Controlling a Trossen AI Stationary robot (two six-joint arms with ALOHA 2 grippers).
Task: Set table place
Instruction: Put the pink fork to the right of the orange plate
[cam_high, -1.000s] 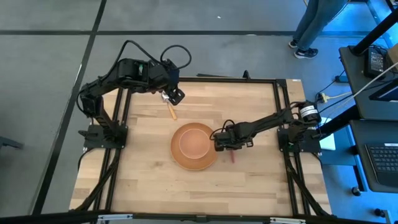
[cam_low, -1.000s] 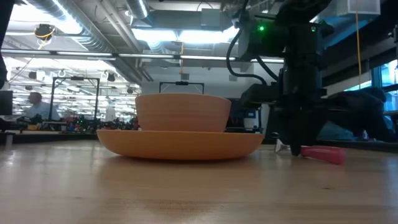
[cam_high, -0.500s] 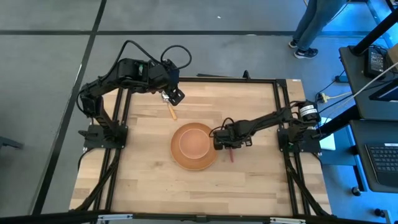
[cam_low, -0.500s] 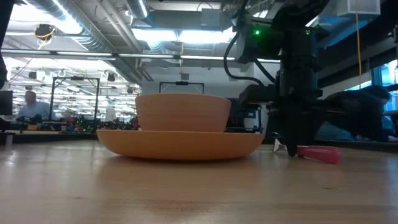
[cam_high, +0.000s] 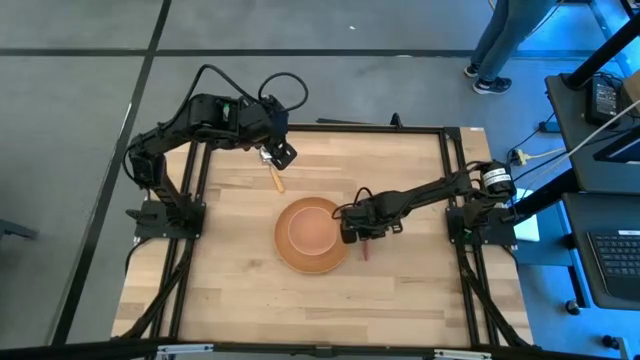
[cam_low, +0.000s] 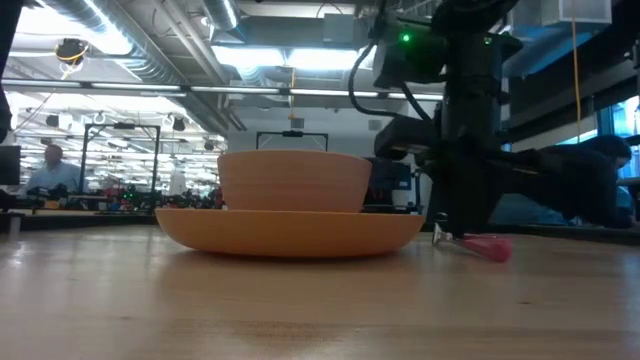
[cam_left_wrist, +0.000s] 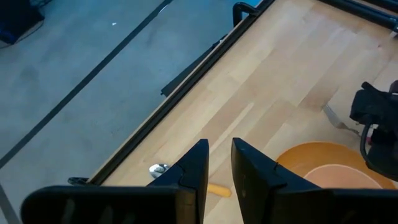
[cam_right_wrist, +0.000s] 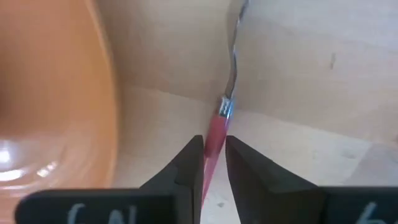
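Note:
An orange plate (cam_high: 283, 247) lies mid-table with a paler bowl (cam_high: 313, 231) standing in it. Just right of the plate my right gripper (cam_high: 356, 236) points down, shut on a red-handled fork (cam_high: 366, 250) that lies low at the table top. A wooden-handled spoon (cam_high: 273, 179) lies flat on the planks at the far left. My left gripper (cam_high: 283, 155) hangs above the spoon, its fingers (cam_left_wrist: 198, 163) slightly apart with nothing between them. My right gripper pinches the fork's red handle (cam_right_wrist: 216, 132) between its two fingers, close to where the metal neck begins. The fingers come from above, pointing down, and lie across the handle. The handle's free end (cam_low: 497, 249) rests on the table.
The table's black frame (cam_high: 452, 170) runs along its edges. Bare planks lie in front of the plate (cam_high: 300, 305). A person (cam_high: 505, 40) stands on the floor beyond the far right corner, and another person (cam_low: 55, 165) shows far off in the room.
My right gripper has edged toward the plate and rolled a little, taking the fork with it. The red handle has slid along the table toward the plate's right rim.

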